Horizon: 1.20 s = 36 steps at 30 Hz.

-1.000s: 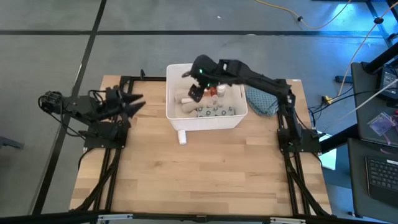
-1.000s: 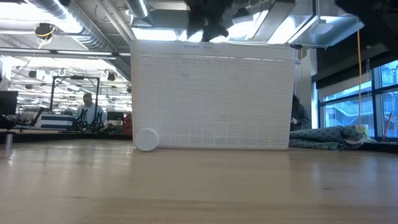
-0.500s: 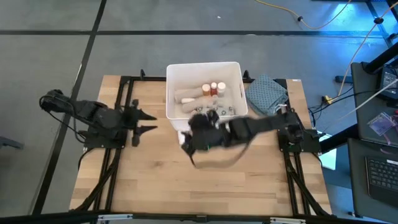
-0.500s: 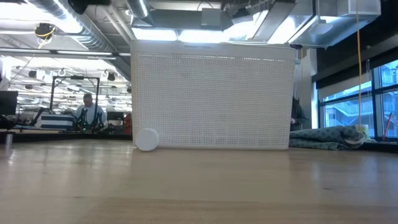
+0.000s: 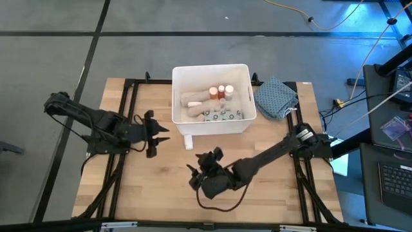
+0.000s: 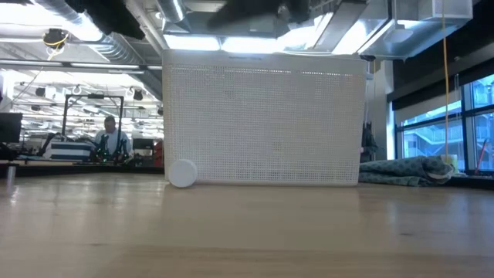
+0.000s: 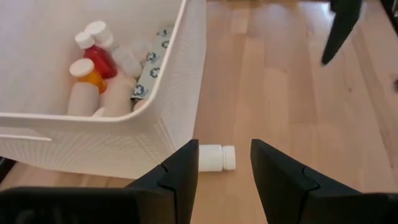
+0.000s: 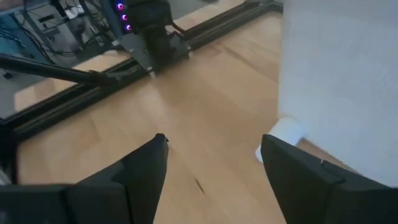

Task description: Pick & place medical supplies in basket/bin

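Observation:
The white basket stands at the table's far middle. Inside lie beige rolls, two white-capped red and orange bottles and a dotted packet. A small white bottle lies on its side on the table against the basket's near wall; it also shows as bottle and cap. My left gripper hovers open to the left of it, and the bottle shows beyond the gap of gripper. My right gripper is open over the table in front of the basket, touching nothing.
A blue-grey patterned cloth lies right of the basket, seen low as cloth. Black frame rails run along both table sides. Bare wood stretches from the basket to the near edge.
My right gripper has swung from above the basket toward the table's near edge and down, and now hangs over the wood in front of the basket. My left gripper has moved toward the table's right and down, toward the white bottle.

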{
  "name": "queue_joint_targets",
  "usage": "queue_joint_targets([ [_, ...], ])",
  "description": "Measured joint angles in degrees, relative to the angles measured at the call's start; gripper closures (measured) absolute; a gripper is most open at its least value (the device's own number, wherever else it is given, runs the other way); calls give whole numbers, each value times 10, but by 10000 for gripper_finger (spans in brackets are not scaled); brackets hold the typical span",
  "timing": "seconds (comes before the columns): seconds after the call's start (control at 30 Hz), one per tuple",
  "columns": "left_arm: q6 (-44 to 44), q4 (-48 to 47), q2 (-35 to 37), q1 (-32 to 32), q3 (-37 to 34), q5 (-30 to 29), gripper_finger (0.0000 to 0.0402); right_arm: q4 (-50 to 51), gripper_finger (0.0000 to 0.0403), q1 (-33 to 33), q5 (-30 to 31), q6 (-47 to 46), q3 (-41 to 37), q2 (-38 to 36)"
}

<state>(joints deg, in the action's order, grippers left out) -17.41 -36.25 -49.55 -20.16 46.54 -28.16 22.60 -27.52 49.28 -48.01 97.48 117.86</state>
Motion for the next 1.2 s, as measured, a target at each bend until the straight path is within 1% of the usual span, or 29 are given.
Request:
queue_joint_targets([
  [0.1,-8,0,-8,0,0,0,261,-55,131,10,-2,3,-48,0],
  [0.27,-14,0,-11,0,0,10,262,-136,70,35,10,4,-129,0],
  [0.37,-15,0,-11,0,0,13,262,-213,39,51,9,7,-169,2],
  [0.47,-15,0,-11,0,0,17,261,-263,26,61,9,10,-198,13],
  [0.53,-15,-1,-11,0,0,24,261,-274,25,66,9,-1,-200,23],
  [0.6,-15,-3,-11,0,0,24,261,-280,27,71,23,5,-192,38],
  [0.77,-25,-13,-11,0,0,24,261,-308,36,85,47,68,-147,93],
  [0.83,-34,-17,-11,0,0,24,261,-307,38,90,63,67,-128,114],
  [0.93,-45,-26,-11,0,0,26,261,-304,43,99,82,38,-106,148],
  [1.07,-46,-34,-11,0,0,27,261,-307,52,110,53,1,-89,174],
  [1.2,-46,-35,-11,0,0,28,261,-300,67,110,45,-18,-81,196],
])
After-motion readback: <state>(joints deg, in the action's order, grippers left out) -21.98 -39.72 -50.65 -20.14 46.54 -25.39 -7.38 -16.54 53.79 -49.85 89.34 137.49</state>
